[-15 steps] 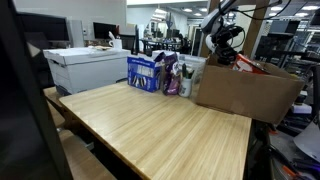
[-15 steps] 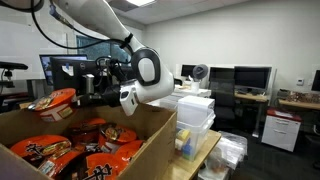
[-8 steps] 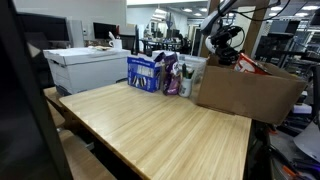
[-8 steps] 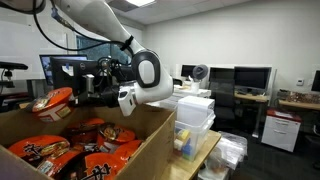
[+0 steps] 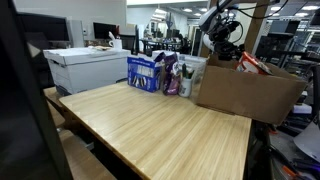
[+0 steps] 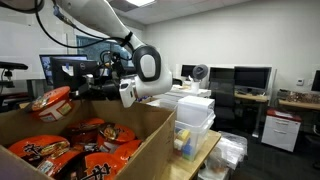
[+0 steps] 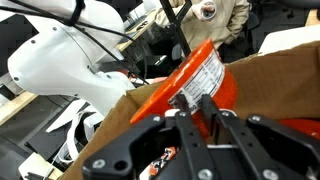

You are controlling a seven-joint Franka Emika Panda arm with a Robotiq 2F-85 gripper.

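My gripper [image 7: 193,104] is shut on the rim of an orange instant noodle bowl [image 7: 192,72]; the wrist view shows the two fingers pinching its edge beside the white label. In an exterior view the held bowl [image 6: 51,100] hangs tilted above an open cardboard box [image 6: 130,142] that is packed with several more orange noodle bowls [image 6: 95,133]. The gripper [image 6: 73,94] reaches it from the right. In an exterior view the same bowl [image 5: 250,63] shows just above the box [image 5: 245,92], under the gripper [image 5: 238,57].
The box stands at the far end of a wooden table [image 5: 160,125], next to a blue package [image 5: 145,72] and purple bags [image 5: 172,75]. A white storage carton [image 5: 85,68] sits beyond the table. A clear plastic bin stands beside the box.
The gripper has turned slightly, and the held bowl now tilts and sits a little higher over the box. The jaws stay shut on it.
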